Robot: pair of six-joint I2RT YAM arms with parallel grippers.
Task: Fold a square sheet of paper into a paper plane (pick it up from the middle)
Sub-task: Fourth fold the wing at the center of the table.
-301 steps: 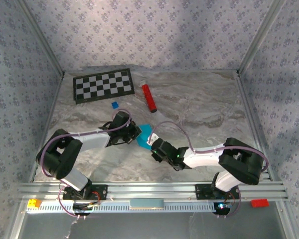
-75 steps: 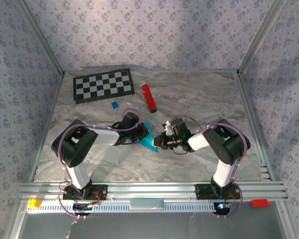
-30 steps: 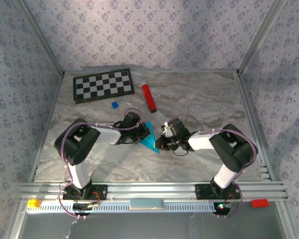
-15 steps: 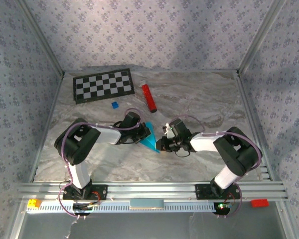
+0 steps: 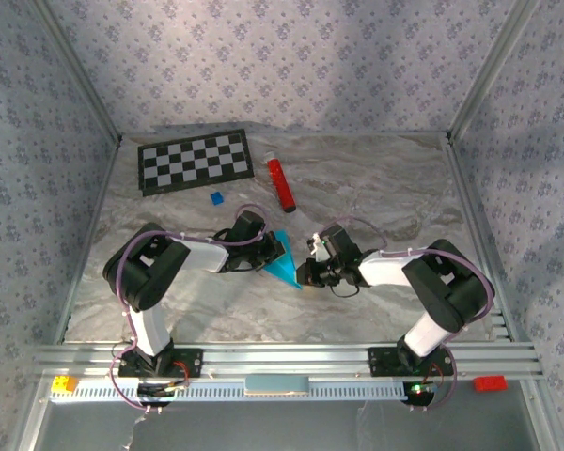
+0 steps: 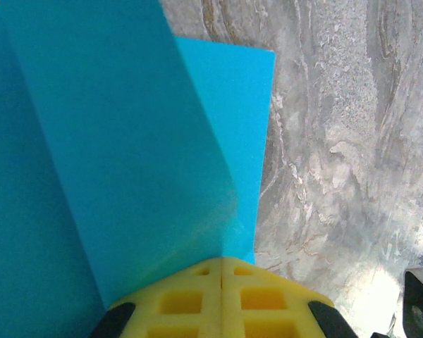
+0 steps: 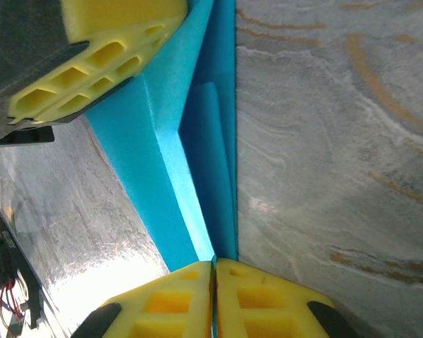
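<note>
Seen from above, a thin, bright cyan-blue paper sheet, folded into a pointed wedge, sits near the middle of the grey marbled tabletop, its sharp tip aimed toward 5 o'clock. The left gripper meets it from 9 o'clock and the right gripper from 4 o'clock, both touching the paper. At 12 o'clock from the paper lies a red cylinder; at 11 o'clock is a tiny dark-blue block; farther out at 10 o'clock is a black-and-white checkerboard mat. On the metal rail at the near edge, a small yellow brick sits at 7 o'clock and a small red brick at 5 o'clock. From the left wrist, the left gripper at 6 o'clock has its yellow foam pads pressed flat together, pinching the cyan-blue paper sheet. The paper rises from the seam and spreads in overlapping layers from 9 through 12 o'clock, and the bare tabletop shows from 1 to 5 o'clock. From the right wrist, the right gripper at 6 o'clock has its yellow pads slightly open, not yet clamped, around the narrow tip of the paper, whose folded layers run up to 12 o'clock. The left gripper's yellow pad bears on the paper at 11 o'clock, and the tabletop covers the 1-to-5 o'clock side.
</note>
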